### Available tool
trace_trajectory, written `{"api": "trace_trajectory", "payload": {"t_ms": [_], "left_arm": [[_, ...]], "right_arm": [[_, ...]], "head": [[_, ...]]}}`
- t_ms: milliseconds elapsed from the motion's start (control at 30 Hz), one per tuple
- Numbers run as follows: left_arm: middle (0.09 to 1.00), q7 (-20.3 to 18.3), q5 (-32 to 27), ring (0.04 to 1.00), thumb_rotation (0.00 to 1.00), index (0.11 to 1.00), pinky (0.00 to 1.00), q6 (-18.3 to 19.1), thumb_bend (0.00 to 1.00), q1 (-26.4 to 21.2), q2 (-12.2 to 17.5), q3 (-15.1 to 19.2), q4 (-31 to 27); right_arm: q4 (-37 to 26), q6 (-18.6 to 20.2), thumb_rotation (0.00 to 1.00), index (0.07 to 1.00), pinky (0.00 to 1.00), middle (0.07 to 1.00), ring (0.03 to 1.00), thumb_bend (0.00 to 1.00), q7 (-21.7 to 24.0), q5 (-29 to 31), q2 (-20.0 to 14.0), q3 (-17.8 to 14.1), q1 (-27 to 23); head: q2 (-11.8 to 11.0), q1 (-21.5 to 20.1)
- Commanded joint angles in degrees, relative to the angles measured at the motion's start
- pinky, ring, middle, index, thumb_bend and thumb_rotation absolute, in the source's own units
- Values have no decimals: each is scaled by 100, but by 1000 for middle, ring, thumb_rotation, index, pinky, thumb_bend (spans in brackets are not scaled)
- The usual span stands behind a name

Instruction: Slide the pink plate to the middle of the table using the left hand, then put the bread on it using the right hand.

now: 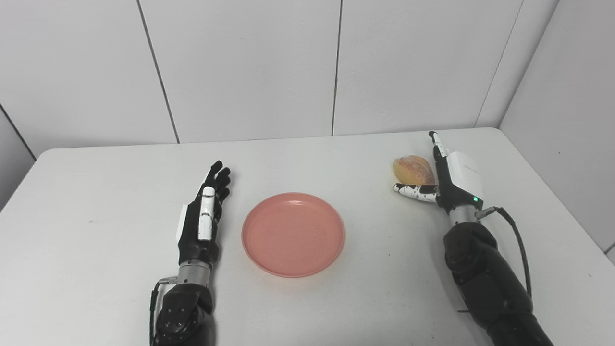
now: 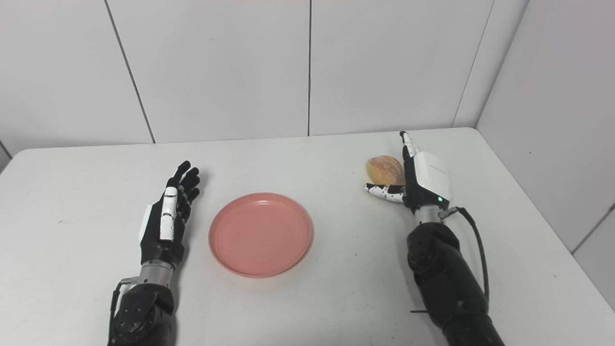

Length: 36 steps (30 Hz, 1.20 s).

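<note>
Your left hand (image 1: 202,218) is held on edge beside the pink plate (image 1: 293,234) mid-table (image 1: 96,269), fingers spread, holding nothing. Your right hand (image 1: 449,180) is against the bread (image 1: 412,169) far right, fingers extended, not clamped.

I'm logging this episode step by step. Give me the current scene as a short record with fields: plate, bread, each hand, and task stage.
plate: pink plate flat on the white table, near the middle, nothing on it
bread: bread on the table at far right, not on the plate
left hand: left hand open, fingers straight, beside the plate's left edge, apart from it
right hand: right hand open, right next to the bread, thumb under its near side; no closed grasp visible
stage: plate looks placed; bread not yet lifted
</note>
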Motion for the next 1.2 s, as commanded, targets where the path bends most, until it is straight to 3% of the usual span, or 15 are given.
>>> {"api": "trace_trajectory", "payload": {"t_ms": [0, 267, 400, 467, 500, 567, 733, 1167], "left_arm": [[912, -121, -52, 938, 1000, 891, 953, -38, 396, -40, 22, -31, -129], [908, -215, -59, 929, 1000, 891, 946, 65, 419, -9, 54, -46, -189], [910, -215, -37, 931, 1000, 897, 945, 88, 427, -6, 69, -50, -188], [906, -190, -42, 928, 1000, 889, 937, 108, 414, -6, 52, -34, -192], [907, -193, -40, 929, 1000, 888, 937, 98, 410, -6, 52, -33, -188], [908, -225, -31, 931, 1000, 891, 939, 52, 411, -12, 75, -43, -160], [911, -245, -23, 932, 1000, 897, 943, 96, 406, 6, 88, -62, -218], [899, -183, 16, 919, 1000, 885, 920, -47, 443, -57, 18, -93, -83]], "right_arm": [[48, -23, 303, 935, 785, 907, 873, 673, -65, 47, -136, 20, -356], [386, -159, 205, 823, 644, 811, 751, 563, -263, 196, -80, 104, -455], [399, -192, 134, 763, 448, 670, 566, 490, -352, 359, -43, 78, -437], [424, -285, 67, 730, 253, 500, 349, 456, -464, 409, -31, 79, -425], [448, -358, 44, 712, 224, 476, 323, 448, -536, 434, -30, 87, -421], [496, -451, 33, 702, 216, 469, 319, 441, -642, 469, -35, 115, -417], [591, -559, 29, 677, 314, 565, 436, 433, -838, 493, -45, 158, -428], [897, -1178, 0, 650, 339, 532, 435, 475, -1659, 440, -134, 211, -469]], "head": [[10, 6], [52, 3], [66, -9], [68, -11], [68, -11], [68, -20], [86, -13], [103, 257]]}}
